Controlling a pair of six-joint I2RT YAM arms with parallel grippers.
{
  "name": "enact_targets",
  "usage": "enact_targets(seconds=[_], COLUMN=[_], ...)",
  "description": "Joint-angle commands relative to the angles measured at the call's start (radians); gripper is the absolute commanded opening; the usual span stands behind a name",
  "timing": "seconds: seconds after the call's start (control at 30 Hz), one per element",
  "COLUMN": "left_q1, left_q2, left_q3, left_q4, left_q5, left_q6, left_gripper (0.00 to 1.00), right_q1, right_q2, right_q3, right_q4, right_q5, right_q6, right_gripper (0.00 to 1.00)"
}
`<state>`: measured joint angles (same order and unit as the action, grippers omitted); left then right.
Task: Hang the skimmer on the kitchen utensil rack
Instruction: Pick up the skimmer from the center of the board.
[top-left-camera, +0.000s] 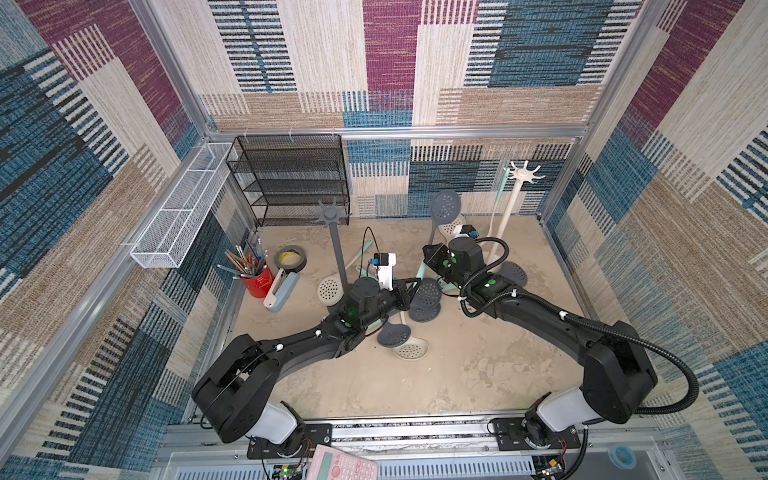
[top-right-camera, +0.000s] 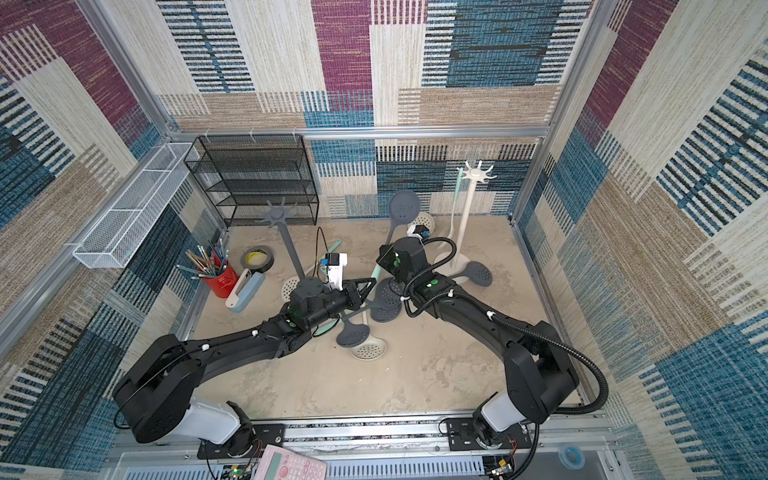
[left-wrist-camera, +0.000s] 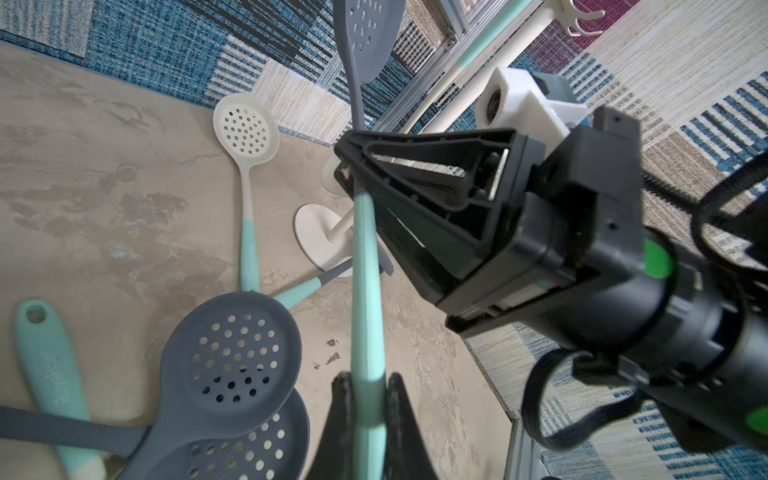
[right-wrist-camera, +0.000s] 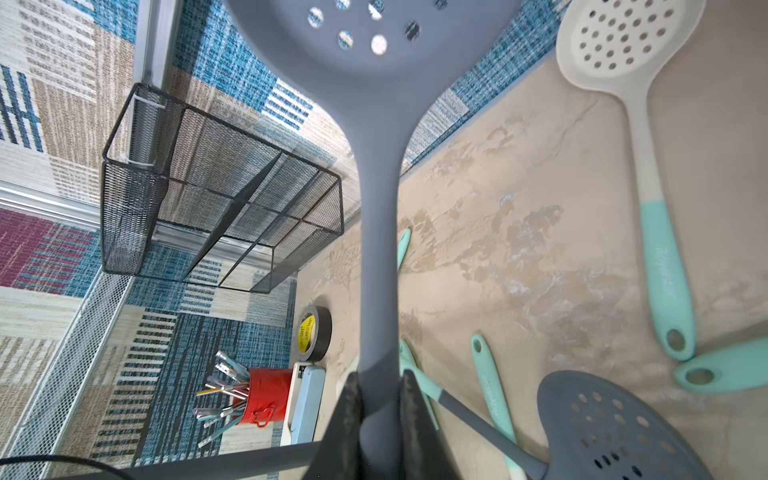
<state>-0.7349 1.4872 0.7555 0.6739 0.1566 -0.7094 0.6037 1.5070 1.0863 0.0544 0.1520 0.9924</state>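
Note:
A grey skimmer (top-left-camera: 445, 205) with a teal handle end is held in the air, head up, between both arms. My right gripper (right-wrist-camera: 380, 376) is shut on its grey shaft (right-wrist-camera: 378, 249); in a top view this gripper (top-left-camera: 430, 251) sits below the head. My left gripper (left-wrist-camera: 368, 378) is shut on the teal handle (left-wrist-camera: 365, 291), lower down the same skimmer, and shows in both top views (top-left-camera: 415, 286) (top-right-camera: 372, 284). The white utensil rack (top-left-camera: 524, 174) stands at the back right, with a pale skimmer (top-left-camera: 500, 195) hanging on it. A grey rack (top-left-camera: 332, 216) stands left of centre.
Several more skimmers (top-left-camera: 395, 334) lie in a heap on the table under the grippers. A black mesh shelf (top-left-camera: 291, 178) stands at the back left, a white wire basket (top-left-camera: 178, 208) on the left wall. Red pencil cup (top-left-camera: 257, 280), tape roll (top-left-camera: 291, 259) and stapler (top-left-camera: 282, 289) sit at left.

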Motion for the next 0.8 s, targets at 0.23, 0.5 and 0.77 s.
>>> enact_targets(seconds=[0.23, 0.5, 0.77], left_q1=[-0.003, 0.027, 0.113], left_q2=[-0.088, -0.230, -0.301], left_q3=[0.034, 0.138, 0.198], left_q4=[-0.145, -0.590, -0.888], left_q5=[0.043, 0.107, 0.208], left_q6=[0.081, 0.151, 0.218], left_gripper=[0.00, 0.00, 0.00], right_q1=[0.008, 0.008, 0.007], right_q2=[-0.061, -0.255, -0.386], right_q3=[-0.060, -0.177, -0.213], right_q4=[0.027, -0.002, -0.019], right_q5=[-0.076, -0.061, -0.131], right_q6=[-0.125, -0.521, -0.955], right_gripper=[0.36, 0.61, 0.63])
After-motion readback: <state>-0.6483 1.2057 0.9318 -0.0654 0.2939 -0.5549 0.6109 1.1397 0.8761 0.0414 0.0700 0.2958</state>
